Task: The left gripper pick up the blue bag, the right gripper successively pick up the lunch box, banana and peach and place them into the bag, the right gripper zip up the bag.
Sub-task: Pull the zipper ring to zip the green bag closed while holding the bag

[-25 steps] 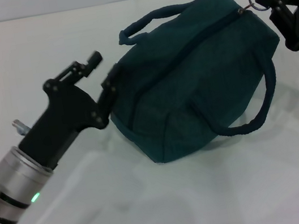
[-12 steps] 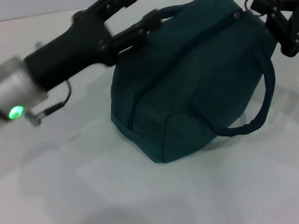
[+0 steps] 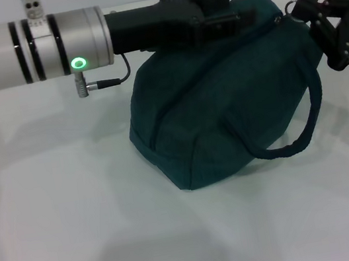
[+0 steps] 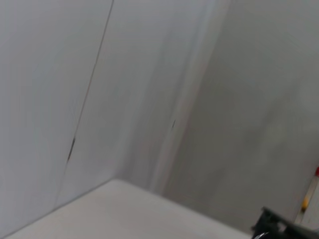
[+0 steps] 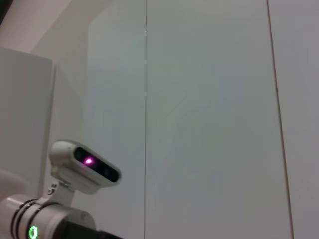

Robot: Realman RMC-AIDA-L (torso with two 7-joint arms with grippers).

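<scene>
Blue bag (image 3: 224, 109) sits on the white table (image 3: 76, 220) a little toward 2 o'clock from the middle of the head view, lying boxy with its zipper line running diagonally up toward 1 o'clock. One padded loop handle (image 3: 301, 126) droops down its near side toward 4 o'clock; the other handle is hidden behind the left arm. The left gripper (image 3: 225, 11) reaches in from 9 o'clock along the bag's far upper edge, its silver wrist (image 3: 60, 46) showing a green light (image 3: 77, 63). Its black body lies flat over the bag's top, and the fingertips merge with the dark fabric, but they are parted, not closed on anything. The right gripper (image 3: 305, 11) is at 2 o'clock, partly cut off by the picture's edge, clenched on the silver ring pull (image 3: 289, 9) at the zipper's end, by the bag's top corner. The bag's inside is not visible. The left wrist view shows pale wall panels, a corner of the white table and a dark scrap at its edge; the right wrist view shows wall and the left arm's wrist camera housing (image 5: 84, 172).
</scene>
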